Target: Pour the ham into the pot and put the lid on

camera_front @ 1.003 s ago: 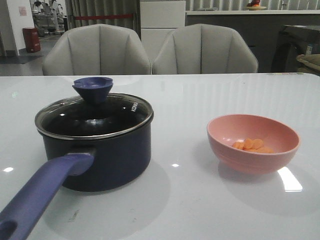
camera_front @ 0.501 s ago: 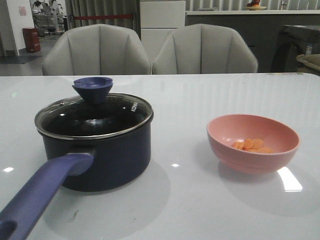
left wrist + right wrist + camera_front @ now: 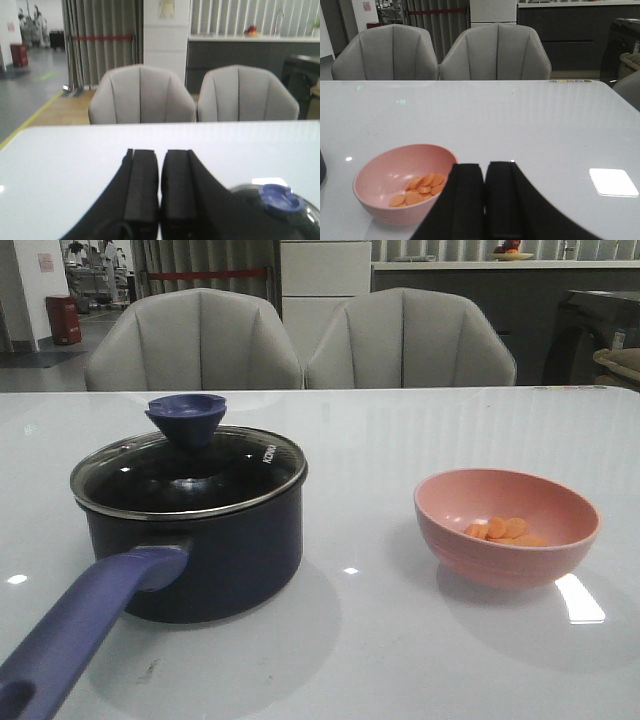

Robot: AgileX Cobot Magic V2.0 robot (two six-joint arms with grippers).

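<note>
The dark navy pot [image 3: 200, 550] stands on the left of the white table, its long purple-blue handle [image 3: 80, 625] reaching toward the front edge. The glass lid [image 3: 190, 480] with its purple-blue knob [image 3: 186, 418] rests on the pot. The orange ham slices [image 3: 503, 530] lie in a pink bowl [image 3: 506, 525] on the right. No gripper shows in the front view. In its wrist view, my left gripper [image 3: 159, 186] is shut and empty, with the lid knob [image 3: 280, 196] off to one side. My right gripper [image 3: 485, 197] is shut and empty beside the pink bowl [image 3: 400, 182] of ham [image 3: 420, 189].
Two grey chairs [image 3: 300, 340] stand behind the table's far edge. A bright light patch [image 3: 580, 598] reflects on the table near the bowl.
</note>
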